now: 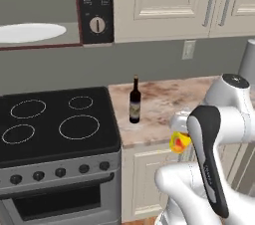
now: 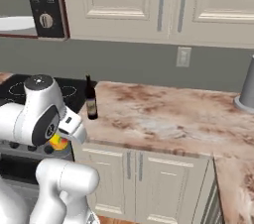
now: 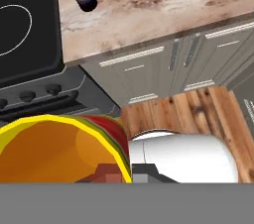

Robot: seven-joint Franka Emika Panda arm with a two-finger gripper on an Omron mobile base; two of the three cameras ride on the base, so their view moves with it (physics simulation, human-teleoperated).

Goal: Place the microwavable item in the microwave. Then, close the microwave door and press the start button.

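**Inspector:** Report the cup's position.

**Arm:** The cup [image 1: 180, 142] is off the desk [image 1: 164, 102], in the air in front of the desk's edge and above the lower cabinets [image 2: 144, 176]. In my hand view its yellow rim and orange inside [image 3: 59, 148] sit right against the camera, with a red patch on the side.

**Inspector:** State of your hand?

**Arm:** My hand [image 1: 181, 132] is at the cup, but the fingertips are hidden behind the cup and my own body. I cannot tell how the fingers stand. From the right base view the cup [image 2: 58, 142] shows just below my wrist.

**Inspector:** The microwave?

**Arm:** The microwave [image 1: 94, 5] hangs on the wall above the stove [image 1: 55, 124], up and to the left of the cup, well apart from it. Its cavity is open to view, with the white plate [image 1: 30, 32] inside and the dial [image 1: 97, 24] on the side panel.

**Inspector:** Anything else standing?

**Arm:** A dark bottle [image 1: 134, 100] stands upright on the desk, near the stove's edge. A wall outlet [image 2: 183, 57] sits on the grey wall behind the desk.
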